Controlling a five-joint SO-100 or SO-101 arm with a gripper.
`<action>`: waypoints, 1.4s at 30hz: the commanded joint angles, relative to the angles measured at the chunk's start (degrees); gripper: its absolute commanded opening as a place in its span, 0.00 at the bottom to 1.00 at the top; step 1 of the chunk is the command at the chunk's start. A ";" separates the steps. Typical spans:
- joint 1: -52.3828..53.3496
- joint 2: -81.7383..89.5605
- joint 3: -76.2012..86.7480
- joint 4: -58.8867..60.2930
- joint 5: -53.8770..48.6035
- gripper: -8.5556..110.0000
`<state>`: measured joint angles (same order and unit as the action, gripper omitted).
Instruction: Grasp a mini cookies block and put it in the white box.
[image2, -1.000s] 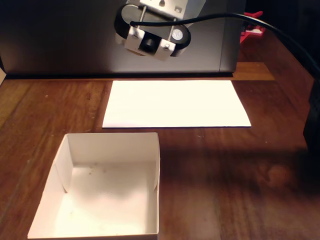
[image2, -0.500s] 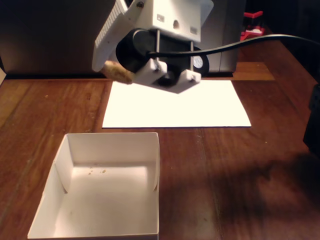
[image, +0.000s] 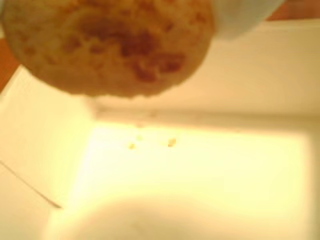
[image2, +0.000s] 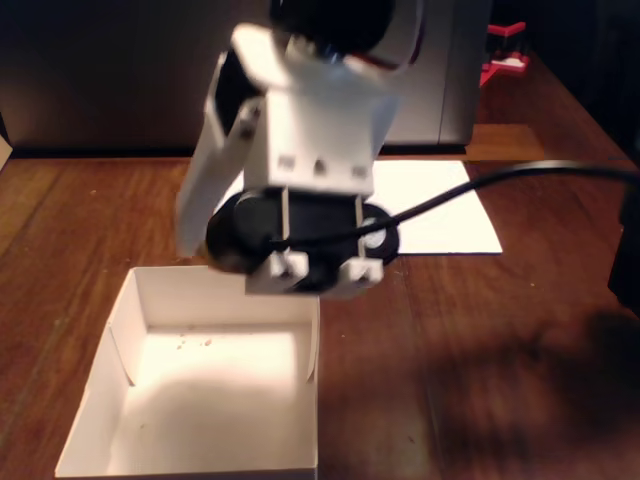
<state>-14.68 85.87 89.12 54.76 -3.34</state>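
Observation:
The mini cookies block (image: 110, 45), a round tan cookie with dark brown specks, fills the top of the wrist view, very close and blurred. It hangs above the inside of the white box (image: 225, 75). A white finger (image: 245, 17) shows beside it at the top right. In the fixed view my gripper (image2: 195, 250) points down over the back wall of the white box (image2: 210, 310), and the arm hides the cookie. The gripper is shut on the cookie. The box floor holds only a few crumbs (image2: 195, 343).
A flat white paper sheet (image2: 440, 210) lies on the wooden table (image2: 500, 350) behind the arm. A black cable (image2: 480, 185) runs off to the right. A red object (image2: 505, 50) stands at the far back right.

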 joint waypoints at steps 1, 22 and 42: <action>-0.79 1.49 -6.59 -2.99 1.05 0.23; -2.29 -5.80 -6.33 -6.50 6.94 0.23; -1.32 -4.92 -5.89 -6.77 6.15 0.24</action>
<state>-16.08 77.43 89.12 49.04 3.34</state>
